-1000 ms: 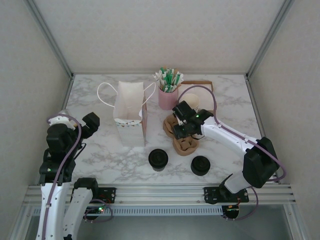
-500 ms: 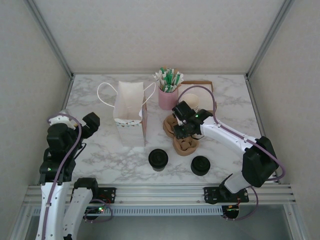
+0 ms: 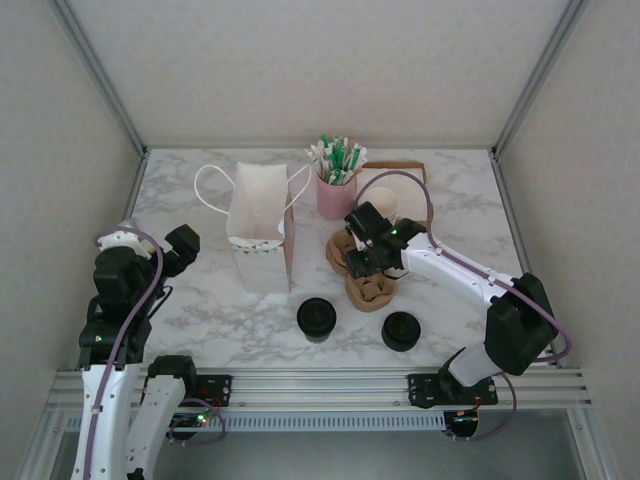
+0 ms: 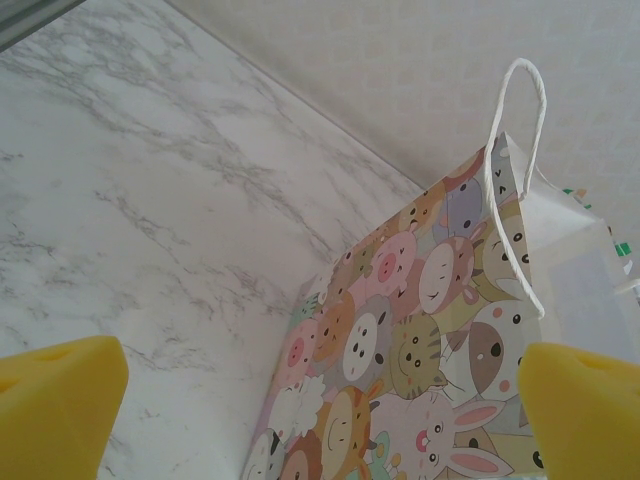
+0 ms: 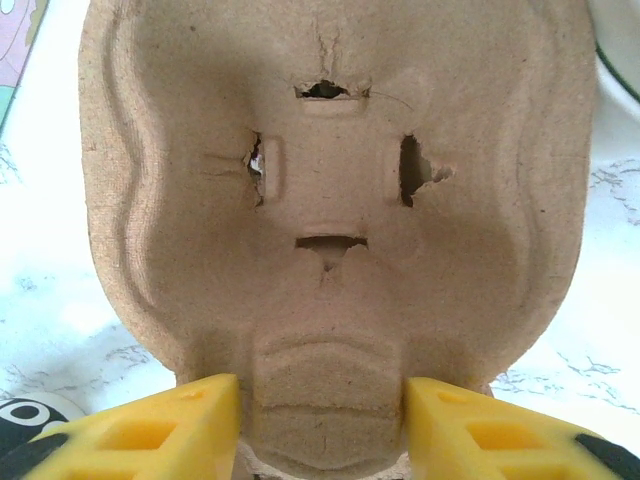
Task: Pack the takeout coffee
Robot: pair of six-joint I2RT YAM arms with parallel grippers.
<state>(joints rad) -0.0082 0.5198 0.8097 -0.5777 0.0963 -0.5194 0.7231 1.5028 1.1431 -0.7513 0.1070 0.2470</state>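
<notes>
While the left tool (image 4: 322,405) hangs wide open facing the animal-print paper bag (image 4: 400,340), the right tool (image 5: 322,420) hovers part open over a ridge of the brown pulp cup carrier (image 5: 330,200).

From above and behind me, the top camera sees the whole table (image 3: 200,300). It shares the bag (image 3: 258,250), nine o'clock, with my left wrist camera; the carrier (image 3: 368,290), four o'clock, with my right, very close.

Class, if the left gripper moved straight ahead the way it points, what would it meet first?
The left gripper would likely meet the paper bag first, though depth is unclear.
</notes>
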